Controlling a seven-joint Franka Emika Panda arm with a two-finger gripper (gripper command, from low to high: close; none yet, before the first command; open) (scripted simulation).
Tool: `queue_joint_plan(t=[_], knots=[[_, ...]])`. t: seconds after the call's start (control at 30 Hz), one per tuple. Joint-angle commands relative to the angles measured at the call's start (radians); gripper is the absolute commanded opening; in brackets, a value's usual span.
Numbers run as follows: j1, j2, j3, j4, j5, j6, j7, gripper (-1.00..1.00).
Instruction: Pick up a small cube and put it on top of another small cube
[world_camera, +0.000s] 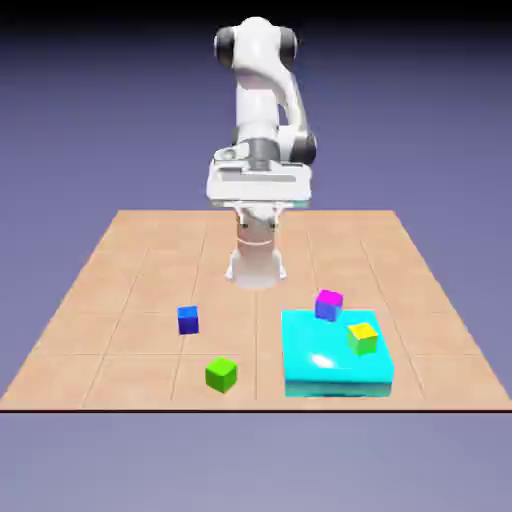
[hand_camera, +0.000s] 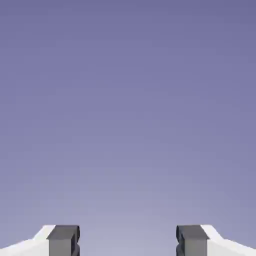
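Matte tiled wood covers the table (world_camera: 130, 250), where the solid dark-blue cube (world_camera: 188, 320) sits left of centre and the magenta-topped cube (world_camera: 329, 304) rests on the glossy cyan block (world_camera: 320, 365) at lower right. Grey squared fingertips (hand_camera: 63, 240) of the gripper (hand_camera: 128, 241) stand wide apart, holding nothing, against plain violet.

The hand view showed almost nothing but the plain blue-violet backdrop (hand_camera: 128, 100), darker toward the top of the picture and paler, more lilac, toward the bottom. The gripper (hand_camera: 128, 241) appeared only at the bottom edge, as 2 small grey fingertips (hand_camera: 64, 240), 1 left of the middle and 1 right of it, each mounted on a white finger body that sloped away toward its own lower corner. The jaws stood well apart, and the wide gap between them held only backdrop. No cube, block or table surface appeared anywhere in this view.
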Motion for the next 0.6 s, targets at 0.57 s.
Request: queue_joint_plan(t=[0.57], knots=[[-0.203,0.524,0.256,-0.012,-0.783,-0.718,0.088,0.00]])
